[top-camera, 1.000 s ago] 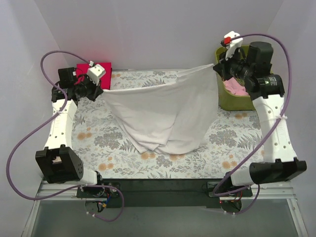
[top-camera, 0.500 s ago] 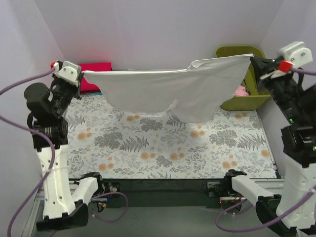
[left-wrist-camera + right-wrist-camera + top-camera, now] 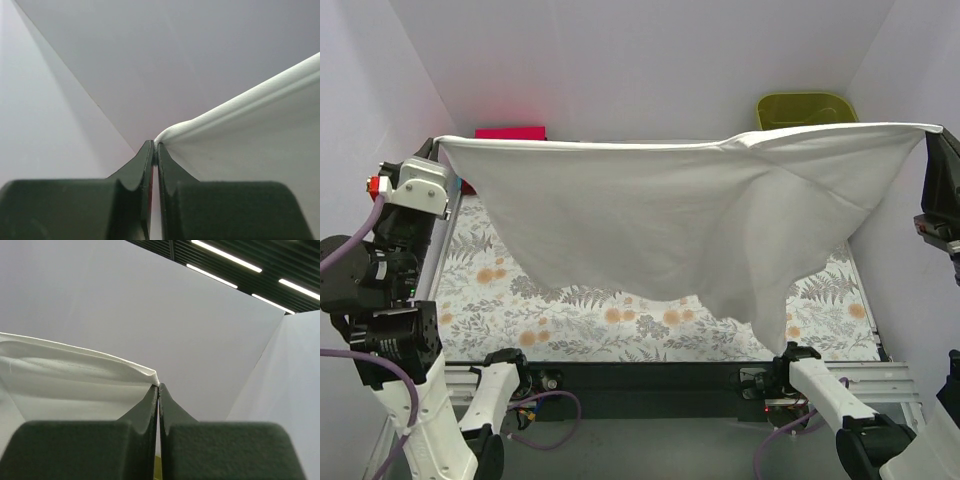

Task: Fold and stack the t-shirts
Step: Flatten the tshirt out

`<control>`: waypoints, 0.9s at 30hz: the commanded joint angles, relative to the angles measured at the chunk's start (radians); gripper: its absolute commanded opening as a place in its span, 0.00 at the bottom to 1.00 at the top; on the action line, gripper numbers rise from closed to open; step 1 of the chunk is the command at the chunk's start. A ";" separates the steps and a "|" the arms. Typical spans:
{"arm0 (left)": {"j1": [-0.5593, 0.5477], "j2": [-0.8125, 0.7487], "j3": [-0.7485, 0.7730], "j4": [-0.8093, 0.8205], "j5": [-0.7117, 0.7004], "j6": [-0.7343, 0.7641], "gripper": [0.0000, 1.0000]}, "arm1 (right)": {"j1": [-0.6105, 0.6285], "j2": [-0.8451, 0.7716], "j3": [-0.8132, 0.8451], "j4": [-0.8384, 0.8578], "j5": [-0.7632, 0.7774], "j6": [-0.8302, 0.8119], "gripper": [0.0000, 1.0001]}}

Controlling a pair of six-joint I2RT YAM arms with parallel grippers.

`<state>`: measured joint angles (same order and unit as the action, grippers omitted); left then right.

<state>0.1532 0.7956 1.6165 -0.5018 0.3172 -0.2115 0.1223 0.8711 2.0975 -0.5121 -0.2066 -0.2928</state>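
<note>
Olive-green basket [image 3: 806, 103] at the far right corner of the table [image 3: 560, 300]. Only its back rim shows, above the top edge of the white shirt [image 3: 660, 220]. The cloth hides the contents; cannot tell what is inside.

The white shirt hangs spread wide in the air in front of the basket, reaching from right of the basket across to the far left side. Its top edge is taut and nearly level. The lower edge sags to a point below the basket, over the flowered table.

The left gripper [image 3: 440, 143] has its jaws closed, pinching the shirt's top corner at the end farthest from the basket. In its wrist view the rolled hem comes out right at the pressed fingertips.

The right gripper [image 3: 930, 131] has its jaws closed on the opposite top corner, just right of the basket.

A strip of the red shirt [image 3: 510, 132] shows at the back, level with the basket, in the opposite corner.
</note>
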 commanded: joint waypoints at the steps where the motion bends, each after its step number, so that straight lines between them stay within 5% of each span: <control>1: 0.006 0.025 0.057 -0.118 -0.086 0.109 0.00 | -0.012 0.028 -0.068 0.069 0.041 -0.051 0.01; 9: 0.006 0.074 -0.151 -0.305 0.066 0.195 0.00 | -0.012 0.014 -0.614 0.283 -0.082 -0.149 0.01; 15: 0.006 0.201 -0.418 -0.195 0.108 0.181 0.00 | -0.007 0.193 -0.879 0.455 -0.180 -0.157 0.01; 20: -0.020 0.462 -0.477 -0.087 0.106 0.120 0.00 | 0.033 0.397 -0.933 0.596 -0.179 -0.175 0.01; 27: -0.037 0.897 -0.370 0.034 0.077 0.075 0.00 | 0.063 0.745 -0.823 0.649 -0.154 -0.201 0.01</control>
<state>0.1249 1.6108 1.1698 -0.5545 0.4049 -0.1127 0.1787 1.5352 1.1866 0.0216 -0.3687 -0.4713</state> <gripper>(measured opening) 0.022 0.020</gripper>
